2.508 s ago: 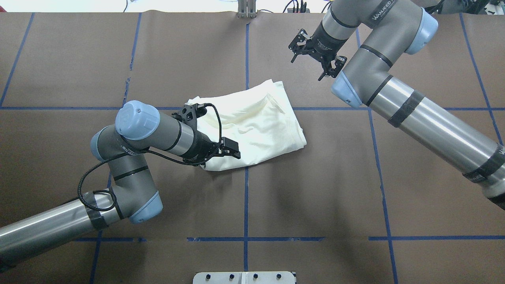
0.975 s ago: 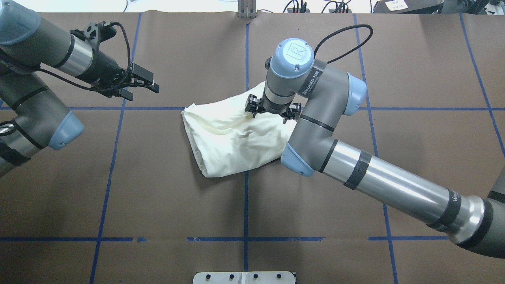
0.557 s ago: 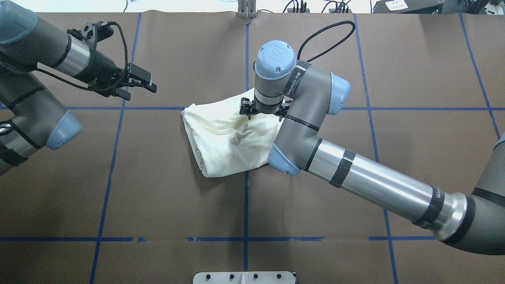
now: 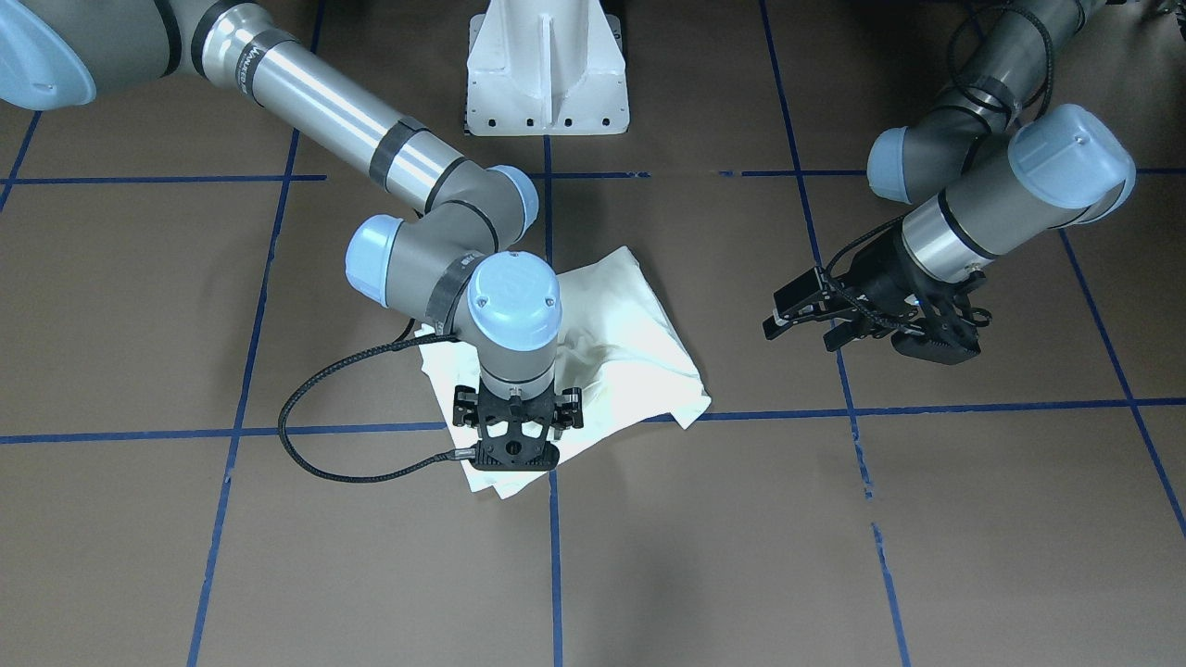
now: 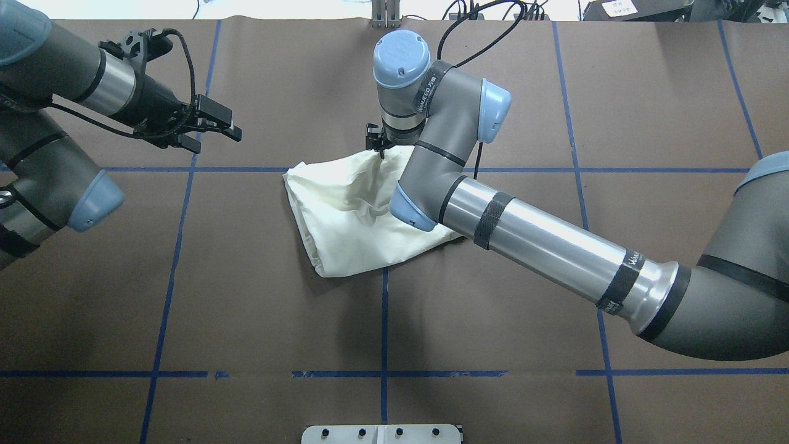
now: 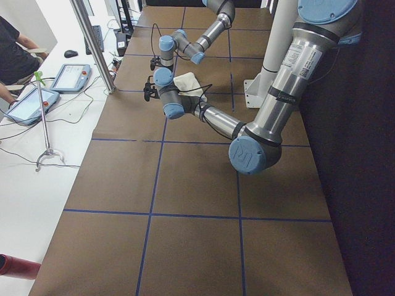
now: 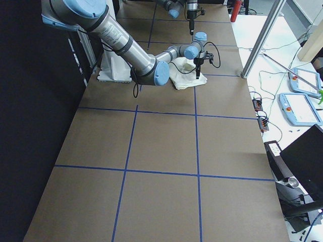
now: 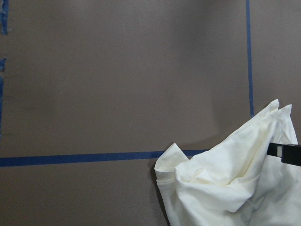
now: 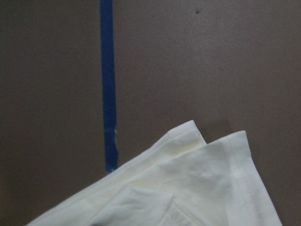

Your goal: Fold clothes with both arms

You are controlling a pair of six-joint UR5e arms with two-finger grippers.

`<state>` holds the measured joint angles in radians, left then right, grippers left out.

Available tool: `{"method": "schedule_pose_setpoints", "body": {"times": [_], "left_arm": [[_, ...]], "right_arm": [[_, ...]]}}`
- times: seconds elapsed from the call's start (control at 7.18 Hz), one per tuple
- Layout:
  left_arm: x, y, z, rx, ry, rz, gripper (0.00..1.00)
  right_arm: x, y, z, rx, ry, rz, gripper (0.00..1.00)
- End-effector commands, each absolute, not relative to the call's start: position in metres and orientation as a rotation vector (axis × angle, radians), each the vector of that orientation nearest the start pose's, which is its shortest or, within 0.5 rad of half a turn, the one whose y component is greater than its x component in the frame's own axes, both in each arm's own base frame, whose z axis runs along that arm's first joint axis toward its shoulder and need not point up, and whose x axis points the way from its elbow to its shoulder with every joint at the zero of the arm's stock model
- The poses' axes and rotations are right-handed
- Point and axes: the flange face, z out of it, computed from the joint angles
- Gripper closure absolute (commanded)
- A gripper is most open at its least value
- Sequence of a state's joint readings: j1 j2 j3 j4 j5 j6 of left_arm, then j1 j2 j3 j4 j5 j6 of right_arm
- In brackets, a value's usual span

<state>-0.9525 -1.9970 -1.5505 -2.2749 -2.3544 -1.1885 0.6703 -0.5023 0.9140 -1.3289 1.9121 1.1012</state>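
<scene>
The cream-white shirt (image 5: 345, 228) lies folded and wrinkled, plain side up, at the table's middle (image 4: 630, 343). My right gripper (image 5: 381, 154) points straight down at the shirt's far edge (image 4: 512, 460). Its jaws are open at the cloth there, though the wrist camera mount hides the fingertips. The right wrist view shows the shirt's layered corner (image 9: 202, 183) flat on the table. My left gripper (image 5: 219, 140) is open and empty, held above the table well to the left of the shirt (image 4: 799, 335). The left wrist view shows the shirt's edge (image 8: 225, 188).
The brown table carries a grid of blue tape lines (image 5: 384, 320). The white pedestal base (image 4: 547, 65) stands at the robot's side. A metal plate (image 5: 382, 433) sits at the near edge. Tablets (image 7: 303, 80) and a pole lie beyond the far edge.
The left gripper left the shirt's near-left edge and pulled back to the far left. The right arm came down onto the shirt and slid from its middle to the far edge, wrinkling the cloth.
</scene>
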Motion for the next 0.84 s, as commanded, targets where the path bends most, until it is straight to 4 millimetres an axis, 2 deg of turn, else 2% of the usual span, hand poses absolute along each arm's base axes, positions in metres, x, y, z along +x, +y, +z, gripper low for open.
{"method": "schedule_pose_setpoints", "body": {"times": [0.0,0.14,0.28,0.42,0.56,0.7], "left_arm": [[0.319,-0.564,0.339,0.103,1.243,-0.067,0.0],[0.313,-0.567,0.338,0.11,1.243,-0.075,0.0],[0.294,-0.579,0.342,0.152,1.233,-0.075,0.0],[0.255,-0.606,0.361,0.235,1.181,-0.048,0.0],[0.212,-0.632,0.38,0.326,1.083,-0.021,0.0],[0.161,-0.648,0.41,0.4,0.959,-0.009,0.0]], "right_arm": [[-0.617,-0.625,0.228,0.079,-0.722,0.084,0.0],[-0.602,-0.639,0.223,0.099,-0.724,0.078,0.0],[-0.572,-0.664,0.218,0.133,-0.729,0.054,0.0],[-0.527,-0.686,0.225,0.134,-0.752,0.041,0.0],[-0.465,-0.689,0.252,0.152,-0.76,-0.024,0.0],[-0.395,-0.685,0.287,0.147,-0.742,-0.061,0.0]]}}
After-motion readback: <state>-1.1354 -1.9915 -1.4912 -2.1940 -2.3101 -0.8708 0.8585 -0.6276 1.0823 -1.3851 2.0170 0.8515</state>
